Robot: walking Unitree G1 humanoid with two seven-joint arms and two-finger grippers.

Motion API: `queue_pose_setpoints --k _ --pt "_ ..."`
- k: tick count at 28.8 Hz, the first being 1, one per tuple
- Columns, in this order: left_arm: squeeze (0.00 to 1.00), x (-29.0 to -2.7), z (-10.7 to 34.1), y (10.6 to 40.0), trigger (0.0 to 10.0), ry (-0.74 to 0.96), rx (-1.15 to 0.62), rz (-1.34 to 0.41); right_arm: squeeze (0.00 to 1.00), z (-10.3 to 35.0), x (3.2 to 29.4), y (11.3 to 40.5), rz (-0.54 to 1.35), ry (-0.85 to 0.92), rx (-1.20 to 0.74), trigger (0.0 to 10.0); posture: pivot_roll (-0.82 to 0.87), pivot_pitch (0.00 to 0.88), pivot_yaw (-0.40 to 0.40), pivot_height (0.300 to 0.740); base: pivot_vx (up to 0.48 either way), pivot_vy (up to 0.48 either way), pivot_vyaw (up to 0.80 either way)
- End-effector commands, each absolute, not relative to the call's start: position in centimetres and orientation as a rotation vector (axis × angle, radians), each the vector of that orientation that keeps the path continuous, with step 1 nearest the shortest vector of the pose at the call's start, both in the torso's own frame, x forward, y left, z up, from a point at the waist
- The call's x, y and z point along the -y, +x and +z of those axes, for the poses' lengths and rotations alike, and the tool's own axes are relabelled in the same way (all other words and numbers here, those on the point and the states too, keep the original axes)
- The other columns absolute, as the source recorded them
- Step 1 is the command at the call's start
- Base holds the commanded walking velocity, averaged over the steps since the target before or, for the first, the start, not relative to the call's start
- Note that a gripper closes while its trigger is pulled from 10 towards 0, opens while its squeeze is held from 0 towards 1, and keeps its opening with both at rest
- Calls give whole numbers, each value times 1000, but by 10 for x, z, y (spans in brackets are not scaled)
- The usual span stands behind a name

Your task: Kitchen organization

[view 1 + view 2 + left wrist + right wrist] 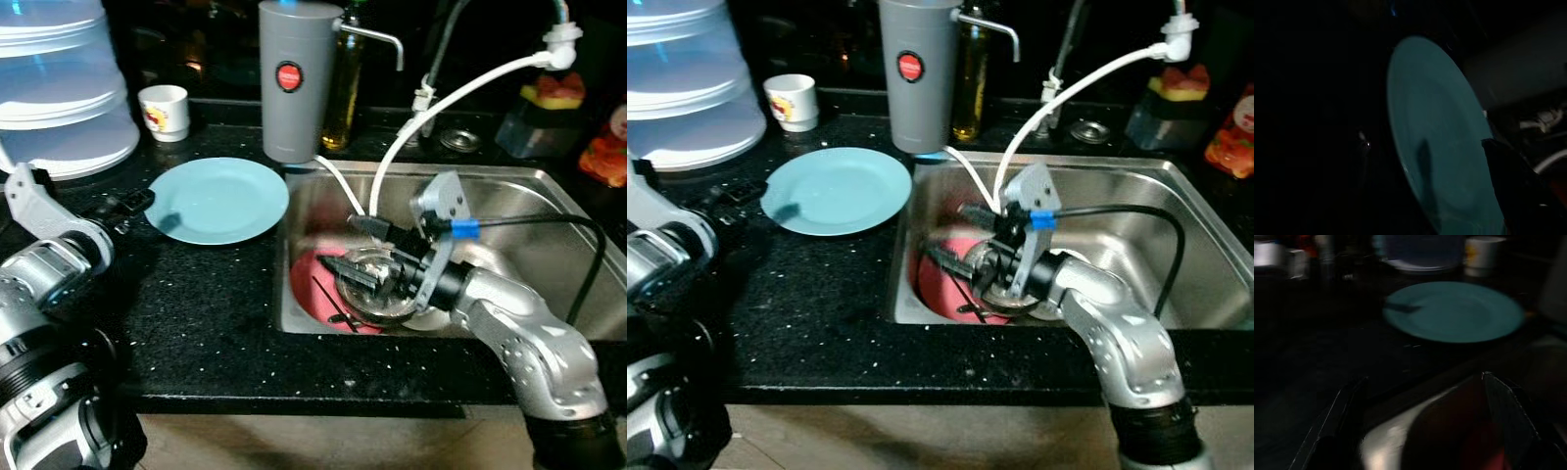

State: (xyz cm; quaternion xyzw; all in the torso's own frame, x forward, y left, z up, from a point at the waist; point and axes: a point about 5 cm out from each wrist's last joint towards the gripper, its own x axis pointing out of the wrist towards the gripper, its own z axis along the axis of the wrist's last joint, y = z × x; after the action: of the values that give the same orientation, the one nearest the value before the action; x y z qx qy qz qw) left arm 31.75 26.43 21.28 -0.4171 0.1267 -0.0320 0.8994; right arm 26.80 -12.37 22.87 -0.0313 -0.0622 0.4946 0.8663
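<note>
Jaws on the right gripper [345,276] are spread wide, holding nothing, low in the sink [549,191] over a red plate [312,284] lying flat. Left gripper [127,204] looks parted, empty, pointing at the teal plate [217,199] flat on the worktop [196,313].

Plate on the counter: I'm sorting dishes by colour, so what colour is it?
Light blue, a plain plate with no pattern; the left eye view shows it best.
</note>
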Motion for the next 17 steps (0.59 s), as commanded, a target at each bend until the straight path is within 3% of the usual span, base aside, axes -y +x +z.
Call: queue_pose_setpoints --k 1,14,15,16,17 --pt "0 -260 205 317 10000 -898 -327 -112 0 226 119 261 1101 -72 103 10000 61 0 -26 740 0 0 0" --pt "0 -254 196 317 10000 -947 -365 -145 0 222 120 249 1195 -100 51 10000 61 0 -26 740 0 0 0" --pt "0 -258 194 316 6510 -962 -354 -125 0 222 120 249 1194 -103 50 10000 60 0 -25 740 0 0 0" --pt "0 -258 194 316 6510 -962 -354 -125 0 222 120 249 1194 -103 50 10000 60 0 -25 740 0 0 0" --pt "0 -260 194 316 2902 -970 -353 -120 0 222 120 249 1194 -103 49 10000 59 0 -25 740 0 0 0"
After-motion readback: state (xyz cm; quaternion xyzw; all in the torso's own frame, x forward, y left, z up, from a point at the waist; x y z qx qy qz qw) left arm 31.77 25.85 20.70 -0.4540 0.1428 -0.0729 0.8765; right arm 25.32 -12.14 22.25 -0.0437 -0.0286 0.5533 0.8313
